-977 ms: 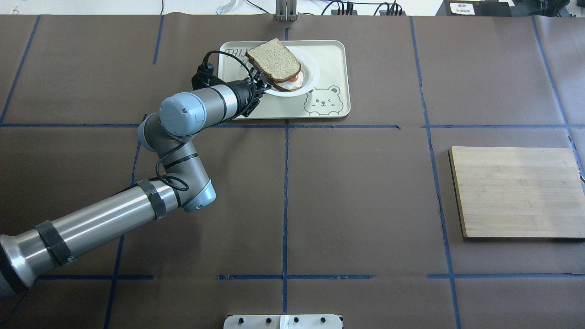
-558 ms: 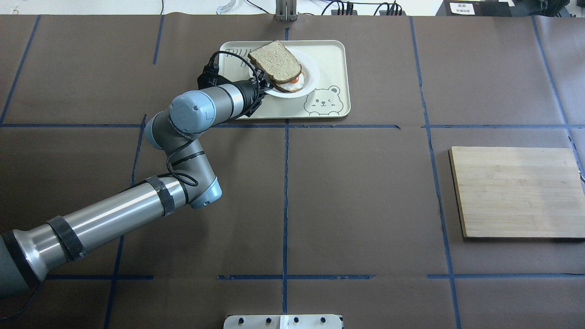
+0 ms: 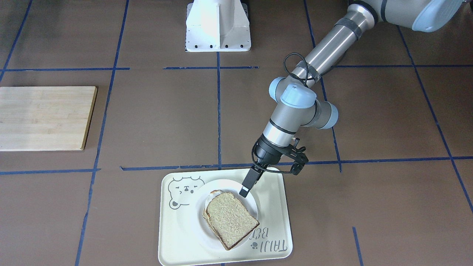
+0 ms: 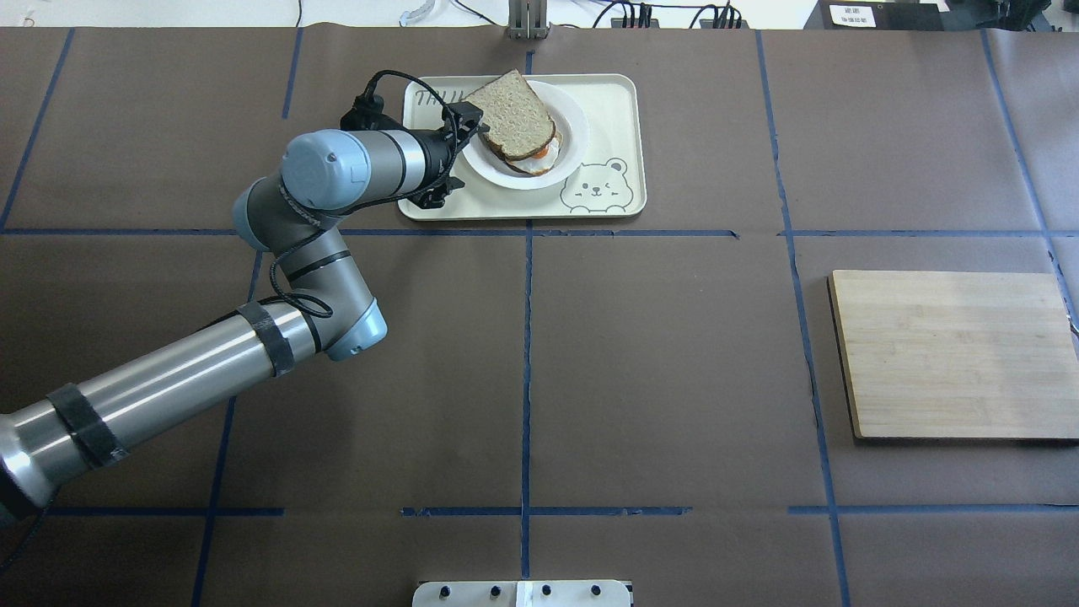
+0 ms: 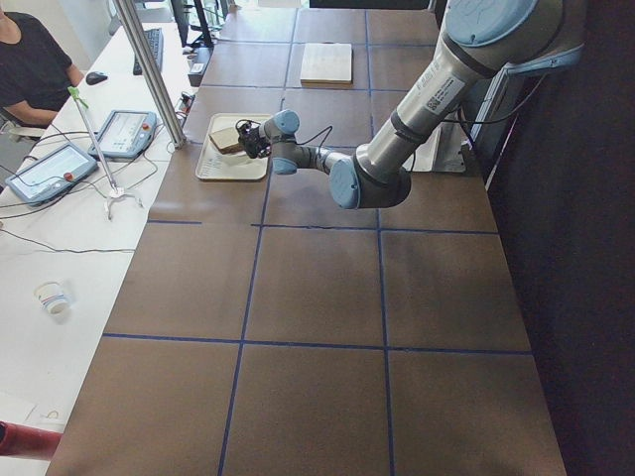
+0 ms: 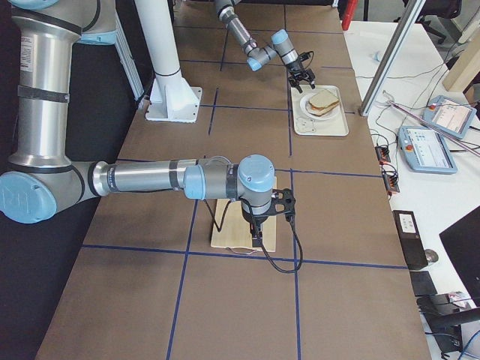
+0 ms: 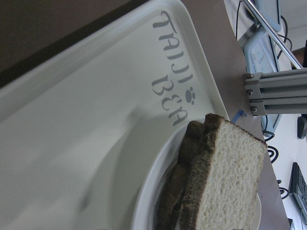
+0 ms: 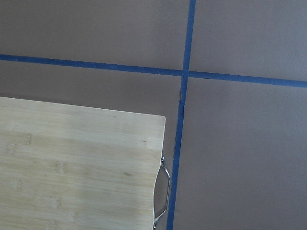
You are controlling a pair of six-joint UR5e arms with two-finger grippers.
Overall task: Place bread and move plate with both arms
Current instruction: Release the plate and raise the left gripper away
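Observation:
The plain bread [image 3: 231, 218] lies on top of the egg slice [image 4: 539, 157], on the white plate [image 3: 229, 186]. The plate sits on the cream bear tray [image 3: 177, 236]. The bread also shows in the overhead view [image 4: 512, 114] and close up in the left wrist view [image 7: 230, 187]. My left gripper [image 3: 244, 192] hovers at the plate's rim beside the bread, apart from it, open and empty; it also shows from overhead [image 4: 472, 123]. My right gripper [image 6: 256, 234] hangs over the wooden board's edge. I cannot tell whether it is open or shut.
A wooden cutting board [image 4: 952, 354] lies at the table's right side, also in the right wrist view [image 8: 72, 167]. The white pedestal [image 3: 218, 26] stands at the robot's base. A metal post [image 5: 149, 69] rises beyond the tray.
The left gripper has let go of the bread, which now lies flat on the egg slice. The gripper has drawn back toward the tray's left end.

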